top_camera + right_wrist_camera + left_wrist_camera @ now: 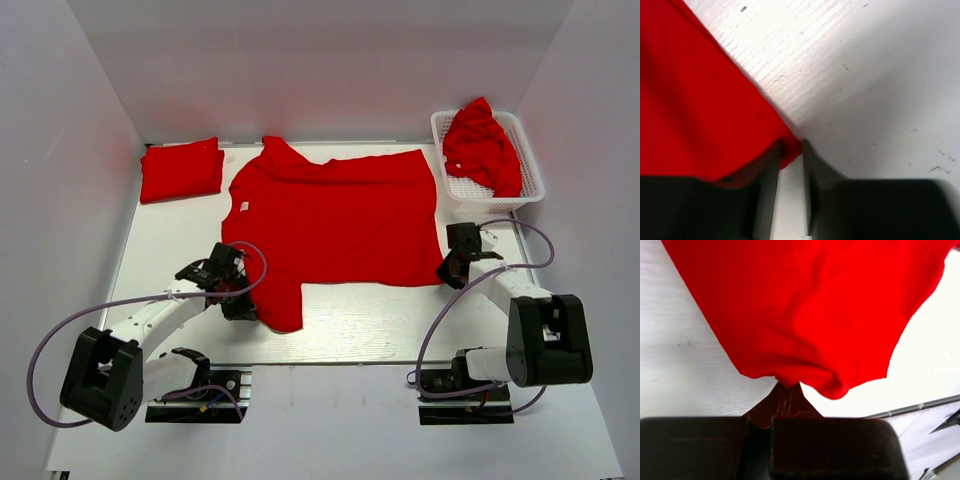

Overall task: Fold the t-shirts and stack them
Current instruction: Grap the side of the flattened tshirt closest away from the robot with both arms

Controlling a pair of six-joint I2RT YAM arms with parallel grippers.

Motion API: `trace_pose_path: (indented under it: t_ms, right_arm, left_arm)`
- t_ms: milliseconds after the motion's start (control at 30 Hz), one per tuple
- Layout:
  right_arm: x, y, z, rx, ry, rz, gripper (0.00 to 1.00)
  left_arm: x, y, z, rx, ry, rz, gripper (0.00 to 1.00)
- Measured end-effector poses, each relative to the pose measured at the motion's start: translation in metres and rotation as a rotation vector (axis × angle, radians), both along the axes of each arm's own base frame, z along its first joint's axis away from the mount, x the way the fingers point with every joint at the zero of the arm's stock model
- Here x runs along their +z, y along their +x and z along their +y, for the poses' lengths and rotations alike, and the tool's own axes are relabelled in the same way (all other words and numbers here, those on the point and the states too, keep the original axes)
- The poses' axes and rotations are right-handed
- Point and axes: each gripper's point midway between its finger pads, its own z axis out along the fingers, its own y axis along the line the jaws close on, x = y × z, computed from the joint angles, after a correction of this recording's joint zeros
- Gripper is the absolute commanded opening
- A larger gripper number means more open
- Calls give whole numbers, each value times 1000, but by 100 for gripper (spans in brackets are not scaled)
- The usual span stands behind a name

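A red t-shirt [340, 215] lies spread flat in the middle of the white table [360, 320]. My left gripper [242, 306] is at its near left part and is shut on a bunched fold of its edge, seen in the left wrist view [786, 388] with the cloth [810, 305] hanging beyond the tips. My right gripper [448, 274] is at the shirt's near right corner. In the right wrist view [791, 147] its jaws stand slightly apart with the corner of the shirt [695, 110] between the tips. A folded red t-shirt [181, 170] lies at the back left.
A white lattice basket [530, 160] at the back right holds a crumpled red t-shirt [482, 145]. White walls enclose the table on the left, back and right. The arm cables loop beside both bases.
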Motion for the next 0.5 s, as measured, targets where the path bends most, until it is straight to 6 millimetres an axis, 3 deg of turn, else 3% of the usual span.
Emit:
trace_pose_path:
  t_ms: [67,300,500]
  right_arm:
    - [-1,-2,0,-8,9,-22,0]
    - [1,-26,5,-6,62,-55,0]
    - [16,-57,9,10,95,-23,0]
  left_arm:
    - [1,-3,0,-3,-10,-2,0]
    - [10,-18,-5,-23,-58,23,0]
    - [15,-45,-1,-34,-57,141,0]
